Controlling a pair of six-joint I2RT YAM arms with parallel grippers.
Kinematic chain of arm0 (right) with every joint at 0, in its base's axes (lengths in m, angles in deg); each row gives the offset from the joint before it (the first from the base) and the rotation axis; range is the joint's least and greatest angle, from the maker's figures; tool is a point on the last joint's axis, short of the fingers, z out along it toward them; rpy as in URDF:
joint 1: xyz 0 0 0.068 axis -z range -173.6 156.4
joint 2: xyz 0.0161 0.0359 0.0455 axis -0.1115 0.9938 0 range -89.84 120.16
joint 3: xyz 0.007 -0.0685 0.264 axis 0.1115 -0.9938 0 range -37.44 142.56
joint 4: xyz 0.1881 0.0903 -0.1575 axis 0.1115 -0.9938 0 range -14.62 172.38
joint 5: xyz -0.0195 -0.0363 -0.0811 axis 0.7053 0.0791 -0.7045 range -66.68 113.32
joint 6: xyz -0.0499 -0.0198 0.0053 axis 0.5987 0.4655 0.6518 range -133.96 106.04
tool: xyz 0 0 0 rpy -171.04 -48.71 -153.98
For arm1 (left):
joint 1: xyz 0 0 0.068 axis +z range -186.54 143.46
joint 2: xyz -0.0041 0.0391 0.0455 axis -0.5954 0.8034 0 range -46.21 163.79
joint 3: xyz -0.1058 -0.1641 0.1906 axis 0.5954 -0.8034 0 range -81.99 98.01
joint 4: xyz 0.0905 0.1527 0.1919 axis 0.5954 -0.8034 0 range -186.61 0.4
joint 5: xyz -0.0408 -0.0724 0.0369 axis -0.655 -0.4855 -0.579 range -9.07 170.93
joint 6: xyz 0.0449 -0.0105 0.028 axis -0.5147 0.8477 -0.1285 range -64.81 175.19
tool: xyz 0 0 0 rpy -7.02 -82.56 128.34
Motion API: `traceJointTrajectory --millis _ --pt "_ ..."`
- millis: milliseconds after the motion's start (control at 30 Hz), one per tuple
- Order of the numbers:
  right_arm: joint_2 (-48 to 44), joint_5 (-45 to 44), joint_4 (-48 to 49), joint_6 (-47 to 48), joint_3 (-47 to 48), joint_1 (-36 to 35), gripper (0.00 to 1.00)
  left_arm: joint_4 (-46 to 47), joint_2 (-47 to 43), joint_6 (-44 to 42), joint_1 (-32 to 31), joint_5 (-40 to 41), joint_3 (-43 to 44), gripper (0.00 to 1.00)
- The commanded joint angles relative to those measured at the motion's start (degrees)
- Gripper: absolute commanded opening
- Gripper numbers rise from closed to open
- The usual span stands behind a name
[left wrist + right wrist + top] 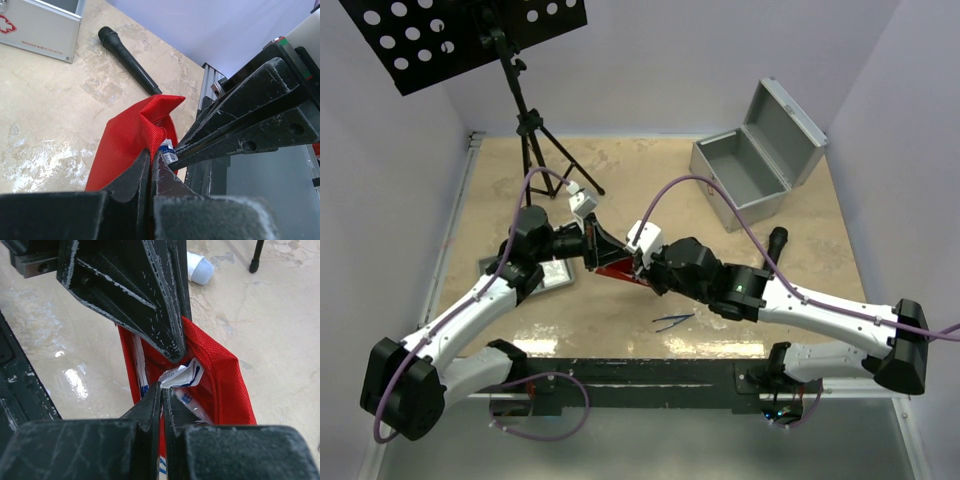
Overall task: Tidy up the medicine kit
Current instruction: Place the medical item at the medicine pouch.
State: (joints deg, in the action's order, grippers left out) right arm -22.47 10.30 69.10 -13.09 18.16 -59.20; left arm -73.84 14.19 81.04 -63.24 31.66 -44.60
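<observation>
Pouch (129, 134): red woven fabric, in left end effector (151, 156) | right end effector (161, 389) nips crinkled white packet (181, 376)

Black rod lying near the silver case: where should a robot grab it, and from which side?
Probably grip the black rod mid-shaft, from straight above, jaws across its width: it lies flat on the table, long and round, thicker at one end.

Boxy silver-grey metal case (745, 170) standing open at the table's far right, hinged lid tilted back, red woven-fabric pouch (225, 385) mid-table, mouth gaping, crumpled white-and-blue paper sachet (181, 376) in its opening, grey divided tray (558, 272) flat at left.
</observation>
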Motion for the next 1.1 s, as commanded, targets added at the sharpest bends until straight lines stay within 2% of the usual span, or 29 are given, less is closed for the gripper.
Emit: traceJointTrajectory --millis 0,100,367,567,1067 --pt "-1.99 4.48 0.72 2.2 2.76 -0.31 0.0 2.87 -0.91 -2.46 -0.2 -1.78 0.67 0.0" --pt "-1.11 7.82 -2.01 4.67 4.52 -0.31 0.0 0.14 1.55 -3.87 -0.2 -3.1 1.55 0.0" --pt "0.92 3.7 -8.42 7.66 8.03 -0.31 0.0 -0.73 2.7 -5.27 -0.2 -4.42 2.16 0.0" --pt "0.39 3.96 -13.52 9.77 12.78 -0.4 0.0 -1.88 4.55 -5.98 -0.2 -4.52 2.34 0.0" --pt "-2.33 2.56 -13.62 11.53 8.48 -2.68 0.0 0.49 3.15 -3.52 -0.2 -6.18 4.01 0.0"
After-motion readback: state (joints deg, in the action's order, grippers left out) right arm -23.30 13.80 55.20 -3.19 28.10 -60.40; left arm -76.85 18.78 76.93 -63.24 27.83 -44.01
